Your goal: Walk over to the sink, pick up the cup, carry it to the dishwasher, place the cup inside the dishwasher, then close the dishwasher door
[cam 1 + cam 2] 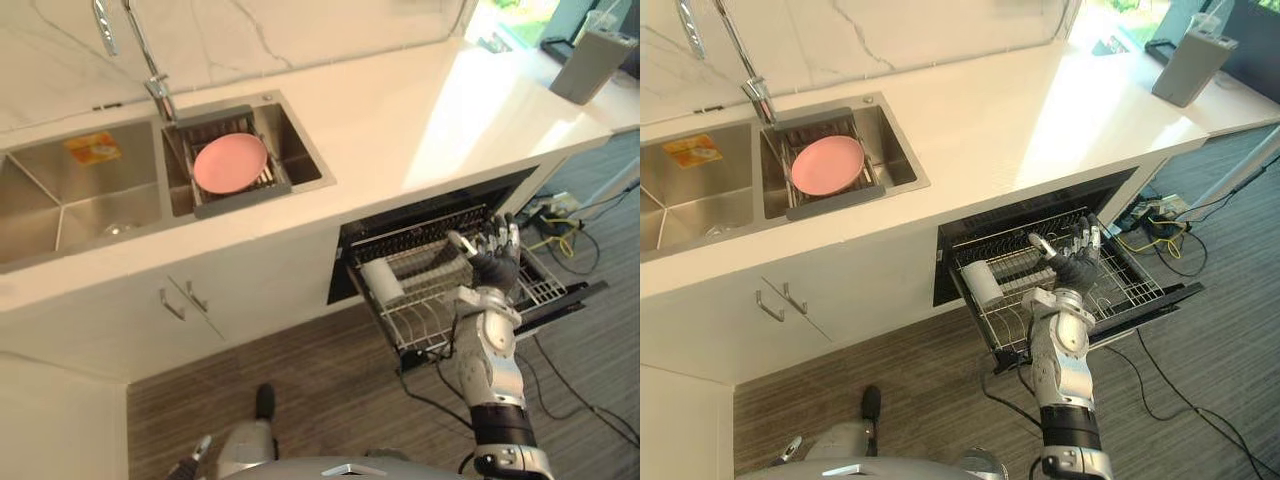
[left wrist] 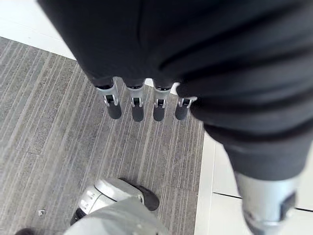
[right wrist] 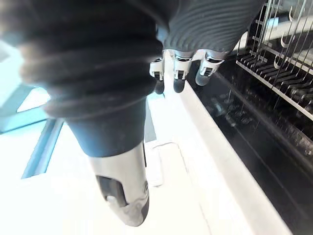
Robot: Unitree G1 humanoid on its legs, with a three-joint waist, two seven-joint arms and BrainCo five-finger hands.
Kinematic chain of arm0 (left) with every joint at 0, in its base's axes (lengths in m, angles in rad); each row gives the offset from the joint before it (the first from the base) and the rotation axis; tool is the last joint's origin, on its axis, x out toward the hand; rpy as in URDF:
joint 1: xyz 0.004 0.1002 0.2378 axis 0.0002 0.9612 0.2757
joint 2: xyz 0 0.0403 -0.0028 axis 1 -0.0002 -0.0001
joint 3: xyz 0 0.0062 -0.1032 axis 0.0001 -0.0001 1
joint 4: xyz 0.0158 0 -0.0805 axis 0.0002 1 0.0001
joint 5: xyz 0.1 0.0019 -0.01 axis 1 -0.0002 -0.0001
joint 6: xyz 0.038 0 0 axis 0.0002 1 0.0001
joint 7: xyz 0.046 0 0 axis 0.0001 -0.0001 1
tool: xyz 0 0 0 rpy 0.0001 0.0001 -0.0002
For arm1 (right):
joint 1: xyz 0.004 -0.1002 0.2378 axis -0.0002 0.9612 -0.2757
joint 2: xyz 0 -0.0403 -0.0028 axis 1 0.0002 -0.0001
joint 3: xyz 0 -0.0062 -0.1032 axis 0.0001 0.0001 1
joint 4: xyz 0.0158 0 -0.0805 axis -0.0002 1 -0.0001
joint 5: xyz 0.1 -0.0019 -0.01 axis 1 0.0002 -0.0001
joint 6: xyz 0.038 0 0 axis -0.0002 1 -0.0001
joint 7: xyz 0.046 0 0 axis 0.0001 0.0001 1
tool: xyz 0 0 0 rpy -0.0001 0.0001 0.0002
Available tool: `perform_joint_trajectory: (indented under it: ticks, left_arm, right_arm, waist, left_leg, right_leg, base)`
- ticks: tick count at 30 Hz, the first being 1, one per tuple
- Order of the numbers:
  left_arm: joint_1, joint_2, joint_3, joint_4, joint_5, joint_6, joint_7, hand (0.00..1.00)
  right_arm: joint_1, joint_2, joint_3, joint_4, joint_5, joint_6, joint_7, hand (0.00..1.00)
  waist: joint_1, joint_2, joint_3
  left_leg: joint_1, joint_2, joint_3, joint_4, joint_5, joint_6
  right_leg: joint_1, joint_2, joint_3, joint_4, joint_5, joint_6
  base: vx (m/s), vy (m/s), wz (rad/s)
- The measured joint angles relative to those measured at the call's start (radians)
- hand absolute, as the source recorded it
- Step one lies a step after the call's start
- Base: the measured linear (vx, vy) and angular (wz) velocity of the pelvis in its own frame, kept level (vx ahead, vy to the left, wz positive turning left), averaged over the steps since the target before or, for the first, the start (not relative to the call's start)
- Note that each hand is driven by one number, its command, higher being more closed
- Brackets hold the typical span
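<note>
Two hands, neither holding anything. Nearest, left hand point(image 2: 137, 105) low over the striped grey floor point(image 2: 49, 122), fingers straight and hanging loose. Further out and to the right, right hand point(image 1: 495, 262) raised over the pulled-out wire rack point(image 1: 420, 325) of the open dishwasher point(image 1: 430, 222), fingers point(image 3: 177, 81) straight and slightly spread, palm empty; contact with the rack not clear. White cylindrical cup point(image 1: 382, 278) in the left part of that rack, left of the right hand and apart from it. Dishwasher door point(image 1: 585, 293) folded down under the rack. Beyond, white countertop point(image 1: 420, 110). Far left, steel double sink point(image 1: 60, 200): pink plate point(image 1: 230, 162) on a dark drainer basket point(image 1: 245, 197) in the right basin, faucet point(image 1: 160, 98) just behind it. Far right on the countertop, a grey box point(image 1: 592, 62).
</note>
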Motion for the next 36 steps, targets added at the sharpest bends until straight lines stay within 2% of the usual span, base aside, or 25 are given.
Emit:
perform_joint_trajectory:
  ticks: [1,3,5,7,9,10,11,12,13,14,15,16,18,20,22,23,24,30,33,36]
  left_arm:
    - [0.004,0.000,-0.003,0.013,-0.002,0.007,-0.004,0.00]
    - [0.009,0.000,-0.003,0.017,0.001,0.015,-0.006,0.00]
    - [0.007,0.001,-0.011,0.017,0.012,0.012,-0.003,0.00]
    - [0.008,0.012,-0.021,0.019,0.049,0.005,0.002,0.00]
    - [0.011,0.031,-0.025,0.019,0.082,-0.011,0.000,0.00]
    - [0.014,0.049,-0.043,0.019,0.087,-0.019,-0.002,0.00]
    - [0.012,0.050,-0.050,0.021,0.087,-0.022,-0.002,0.00]
    - [0.014,0.048,-0.066,0.020,0.086,-0.027,-0.001,0.00]
    - [0.016,0.051,-0.078,0.018,0.085,-0.030,-0.002,0.00]
    - [0.015,0.054,-0.080,0.018,0.084,-0.029,0.000,0.00]
    - [0.007,0.058,-0.082,0.014,0.084,-0.023,0.007,0.00]
    - [-0.003,0.066,-0.083,0.012,0.085,-0.021,0.005,0.00]
    - [-0.019,0.081,-0.085,0.014,0.087,-0.014,0.001,0.00]
    - [-0.028,0.081,-0.090,0.013,0.087,-0.014,0.001,0.00]
    - [-0.023,0.080,-0.090,0.014,0.086,-0.015,0.000,0.00]
    - [-0.022,0.082,-0.089,0.013,0.087,-0.016,-0.001,0.00]
    - [-0.023,0.075,-0.081,0.012,0.125,-0.028,-0.018,0.00]
    - [-0.023,0.075,-0.077,0.012,0.113,-0.023,-0.020,0.00]
    - [-0.019,0.064,-0.045,0.013,0.061,0.013,-0.038,0.00]
    - [-0.012,0.058,-0.025,0.013,0.015,0.048,-0.069,0.00]
  right_arm:
    - [0.018,0.003,0.001,-0.018,0.042,0.009,0.059,0.00]
    - [0.033,0.008,0.004,-0.019,0.050,0.024,0.135,0.00]
    - [0.033,0.009,0.030,-0.020,0.048,0.037,0.176,0.00]
    - [0.033,0.019,0.051,-0.021,0.049,0.046,0.196,0.00]
    - [0.033,0.054,0.048,-0.036,0.050,0.052,0.200,0.00]
    - [0.033,0.070,0.048,-0.060,0.049,0.053,0.197,0.00]
    - [0.031,0.070,0.048,-0.071,0.049,0.052,0.194,0.00]
    - [0.037,0.072,0.049,-0.084,0.048,0.052,0.174,0.00]
    - [0.038,0.078,0.048,-0.089,0.048,0.052,0.153,0.00]
    - [0.042,0.081,0.050,-0.091,0.046,0.051,0.142,0.00]
    - [0.058,0.086,0.049,-0.092,0.029,0.049,0.132,0.00]
    - [0.062,0.086,0.049,-0.094,0.018,0.049,0.123,0.00]
    - [0.070,0.085,0.032,-0.118,0.017,0.041,0.116,0.00]
    - [0.085,0.084,0.000,-0.162,0.025,0.030,0.120,0.00]
    - [0.092,0.080,-0.014,-0.177,0.063,0.030,0.156,0.00]
    - [0.096,0.080,-0.023,-0.177,0.072,0.033,0.171,0.00]
    - [0.122,0.045,-0.036,-0.176,0.102,0.061,0.254,0.00]
    - [0.122,0.045,-0.035,-0.175,0.106,0.061,0.253,0.00]
    - [0.120,0.046,-0.025,-0.176,0.136,0.061,0.253,0.00]
    - [0.113,0.046,-0.025,-0.176,0.138,0.076,0.252,0.00]
  waist:
    - [-0.005,-0.003,-0.012]
    - [-0.005,0.002,-0.039]
    - [-0.001,-0.004,-0.047]
    - [0.007,-0.021,-0.055]
    - [0.009,-0.062,-0.057]
    - [0.009,-0.086,-0.057]
    - [0.007,-0.080,-0.057]
    - [0.000,-0.070,-0.062]
    - [-0.003,-0.066,-0.063]
    - [-0.007,-0.062,-0.063]
    - [-0.012,-0.061,-0.062]
    - [-0.015,-0.079,-0.066]
    - [-0.023,-0.094,-0.067]
    - [-0.040,-0.091,-0.066]
    - [-0.048,-0.093,-0.067]
    - [-0.052,-0.098,-0.065]
    - [-0.057,-0.083,-0.077]
    - [-0.055,-0.083,-0.078]
    - [-0.029,-0.082,-0.082]
    - [-0.018,-0.080,-0.084]
  left_leg:
    - [0.003,-0.005,0.029,0.001,0.002,0.003]
    - [0.007,-0.019,0.058,0.004,0.004,0.009]
    - [0.016,-0.035,0.085,0.004,-0.004,0.020]
    - [0.017,-0.058,0.102,0.005,-0.012,0.032]
    - [0.016,-0.099,0.106,0.021,-0.038,0.058]
    - [0.022,-0.121,0.109,0.031,-0.065,0.063]
    - [0.027,-0.124,0.101,0.031,-0.073,0.069]
    - [0.041,-0.116,0.091,0.032,-0.079,0.074]
    - [0.058,-0.103,0.075,0.031,-0.091,0.079]
    - [0.075,-0.090,0.061,0.033,-0.105,0.085]
    - [0.077,-0.066,0.028,0.046,-0.126,0.086]
    - [0.080,-0.048,0.010,0.050,-0.139,0.085]
    - [0.085,-0.037,-0.018,0.057,-0.159,0.081]
    - [0.090,-0.037,-0.043,0.071,-0.183,0.076]
    - [0.096,-0.037,-0.048,0.086,-0.211,0.061]
    - [0.100,-0.040,-0.055,0.103,-0.225,0.053]
    - [0.139,-0.017,-0.042,0.202,-0.355,-0.009]
    - [0.110,-0.016,-0.067,0.223,-0.354,-0.009]
    - [0.110,-0.005,-0.034,0.220,-0.341,-0.015]
    - [0.112,-0.003,0.001,0.204,-0.324,-0.016]
  right_leg:
    - [0.004,-0.011,0.001,0.000,-0.002,0.008]
    - [0.004,-0.026,0.024,0.002,-0.010,0.019]
    - [0.002,-0.049,0.051,0.015,-0.020,0.032]
    - [-0.007,-0.075,0.072,0.030,-0.032,0.047]
    - [-0.011,-0.128,0.069,0.062,-0.054,0.067]
    - [-0.006,-0.157,0.067,0.103,-0.055,0.057]
    - [-0.021,-0.169,0.077,0.159,-0.050,0.027]
    - [-0.081,-0.176,0.129,0.293,-0.007,-0.075]
    - [-0.128,-0.174,0.184,0.390,0.035,-0.127]
    - [-0.159,-0.169,0.222,0.457,0.053,-0.132]
    - [-0.175,-0.126,0.245,0.446,-0.026,-0.104]
    - [-0.200,-0.077,0.264,0.403,-0.078,-0.103]
    - [-0.236,-0.021,0.300,0.295,-0.087,-0.101]
    - [-0.273,0.007,0.357,0.202,-0.062,-0.088]
    - [-0.321,0.029,0.406,0.113,0.014,-0.078]
    - [-0.326,0.038,0.409,0.074,0.075,-0.073]
    - [-0.215,0.082,0.403,-0.063,0.183,-0.063]
    - [-0.196,0.076,0.360,-0.088,0.192,-0.060]
    - [-0.144,0.080,0.322,-0.162,0.223,-0.059]
    - [-0.111,0.078,0.296,-0.219,0.250,-0.057]
  base:
    - [-0.01,0.031,0.18]
    - [0.04,0.053,0.05]
    - [0.06,0.063,0.00]
    - [0.09,0.067,-0.01]
    - [0.15,0.085,0.08]
    - [0.20,0.073,0.05]
    - [0.20,0.078,0.20]
    - [0.21,0.092,0.22]
    - [0.20,0.100,0.29]
    - [0.22,0.054,0.37]
    - [0.24,0.003,0.49]
    - [0.23,-0.005,0.46]
    - [0.20,-0.019,0.41]
    - [0.19,-0.036,0.45]
    - [0.19,-0.069,0.20]
    - [0.12,-0.063,0.11]
    - [0.08,-0.044,0.10]
    - [0.00,-0.004,0.19]
    - [-0.01,-0.021,0.33]
    - [-0.02,-0.017,0.24]
